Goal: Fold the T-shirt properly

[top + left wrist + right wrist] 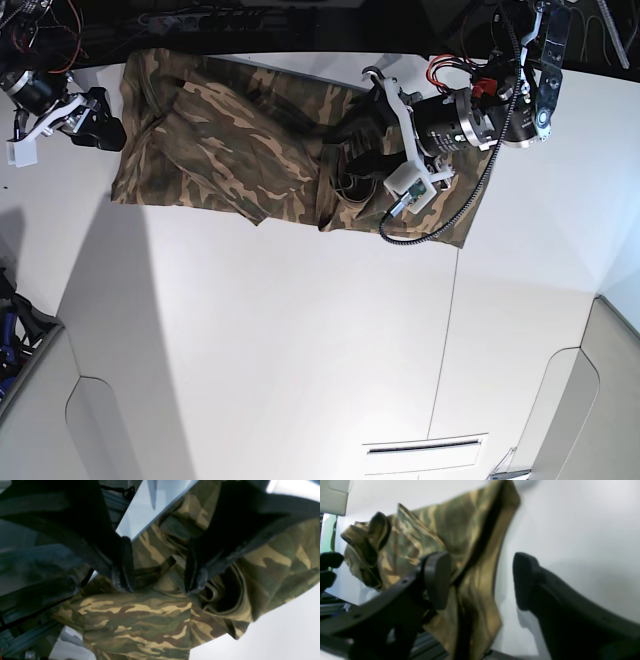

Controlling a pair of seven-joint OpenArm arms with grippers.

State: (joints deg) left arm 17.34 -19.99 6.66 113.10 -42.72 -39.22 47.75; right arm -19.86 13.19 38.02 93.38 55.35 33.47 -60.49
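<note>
Right gripper [100, 122] sat at table's [300, 340] far left edge, jaws spread, empty, just beside the T-shirt [230, 150]. T-shirt lay bunched along the table's far edge. Left gripper [350, 150] hovered over its crumpled middle, jaws spread, fingertips [125, 577] clear of cloth.

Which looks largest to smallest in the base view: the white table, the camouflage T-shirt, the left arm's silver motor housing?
1. White table
2. Camouflage cloth T-shirt
3. Left arm's silver cylindrical motor housing, though it sits nearer the camera, so looks enlarged.
</note>
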